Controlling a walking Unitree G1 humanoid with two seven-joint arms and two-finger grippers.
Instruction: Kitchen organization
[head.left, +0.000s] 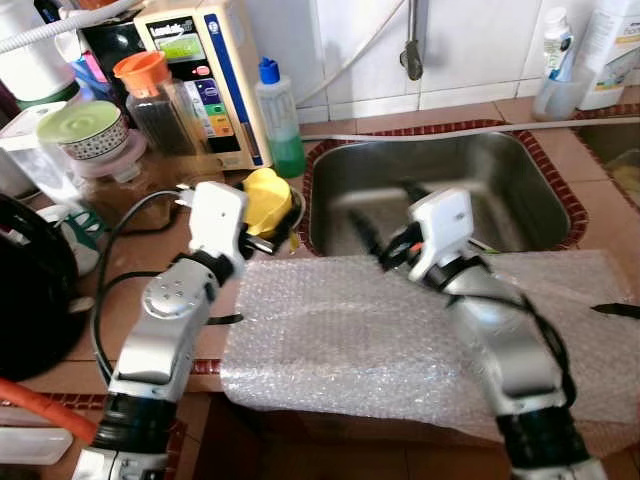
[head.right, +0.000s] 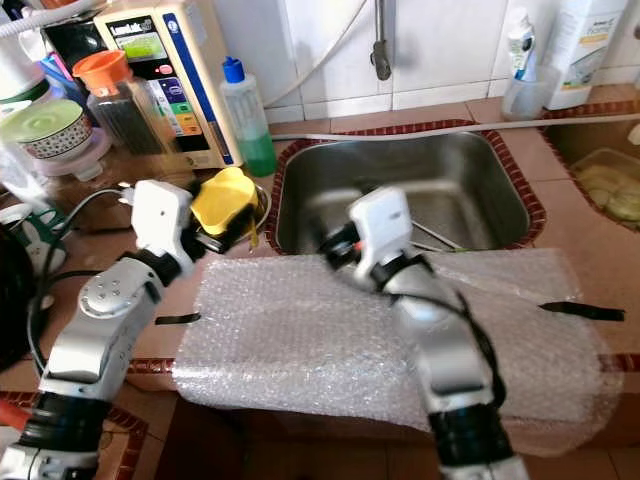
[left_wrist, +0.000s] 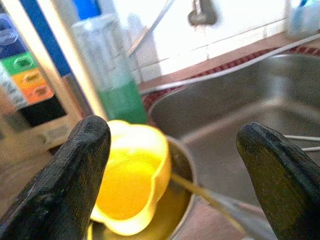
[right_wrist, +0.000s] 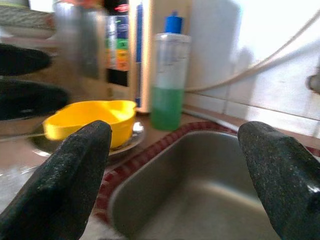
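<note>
- Here, your left tool (left_wrist: 175, 165) hovers spread wide just short of the yellow cup (head.left: 266, 200), which sits in a shallow metal dish (left_wrist: 182, 210) on the table (head.left: 600, 215), left of the sink (head.left: 440, 180).
- Your right tool (right_wrist: 175, 170) hangs released over the sink's near-left corner, fingers apart, gripping nothing.
- Likely the left arm is lined up to take the cup; that is a judgement.
- A bubble-wrap sheet (head.left: 370, 340) drapes the table's near edge under the right arm, perhaps as padding.
- Behind the cup stand a green soap bottle (head.left: 280, 115) and a beige appliance (head.left: 205, 75); room is tight there.
- The sink basin offers open room to the right.
</note>
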